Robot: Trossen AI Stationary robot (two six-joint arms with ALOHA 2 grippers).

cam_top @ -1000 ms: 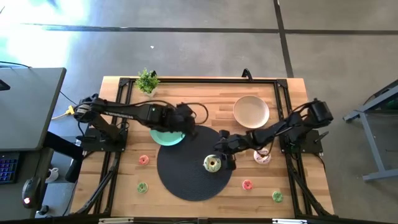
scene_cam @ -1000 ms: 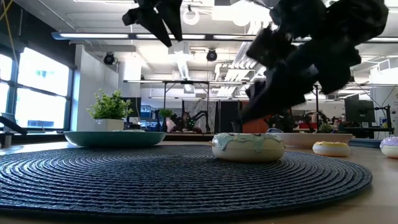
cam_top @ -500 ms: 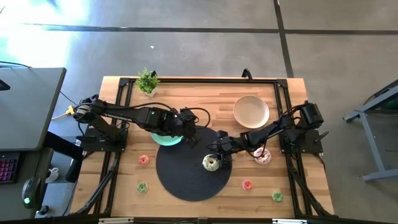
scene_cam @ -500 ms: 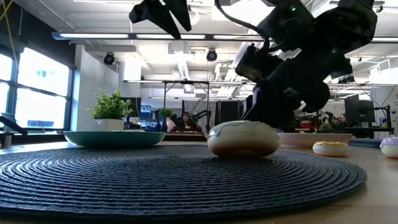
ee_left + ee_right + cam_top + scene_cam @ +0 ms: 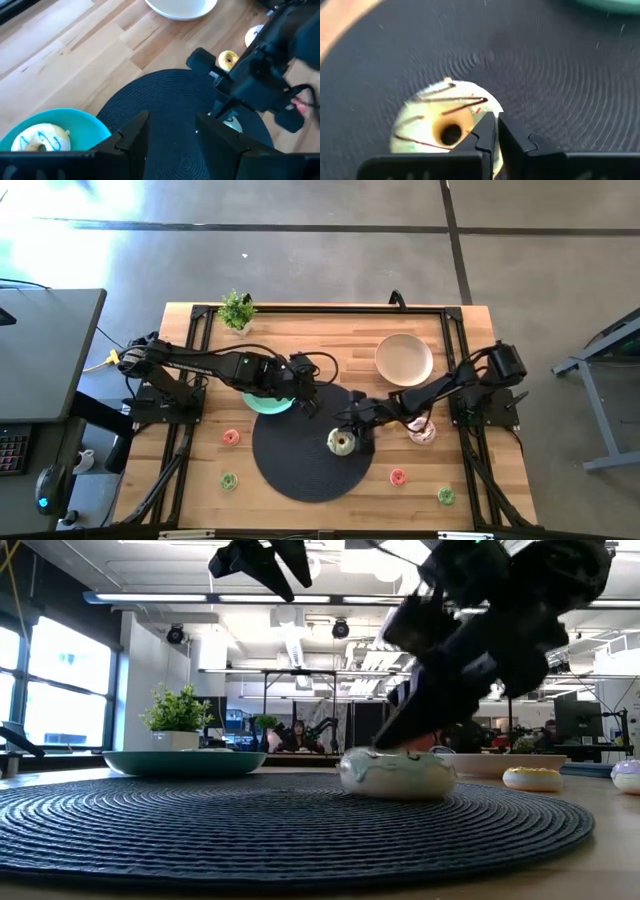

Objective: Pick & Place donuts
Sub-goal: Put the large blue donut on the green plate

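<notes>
A pale green iced donut (image 5: 341,442) lies flat on the round dark mat (image 5: 300,470); it also shows in the low view (image 5: 397,773) and the right wrist view (image 5: 440,127). My right gripper (image 5: 495,131) is shut, with its tips on this donut. My left gripper (image 5: 172,135) is open and empty, high above the mat's far edge beside the mint-green plate (image 5: 262,402). A white iced donut (image 5: 40,138) lies in that plate. A large pink donut (image 5: 421,431) lies on the table under my right arm. My right gripper rests its shut fingertips (image 5: 487,122) on the donut's iced top beside the hole (image 5: 470,117). The fingers slant down from the table's right side. The donut lies flat on the mat.
A beige bowl (image 5: 404,358) stands at the far right and a small potted plant (image 5: 237,310) at the far left. Tiny donuts lie on the wood: pink (image 5: 231,437), green (image 5: 229,480), pink (image 5: 398,476), green (image 5: 446,496), and a yellow one (image 5: 228,59).
My right gripper has come down onto the pale green donut. Half a second ago the donut stood tipped up on the mat; now it lies flat again, at nearly the same place.
</notes>
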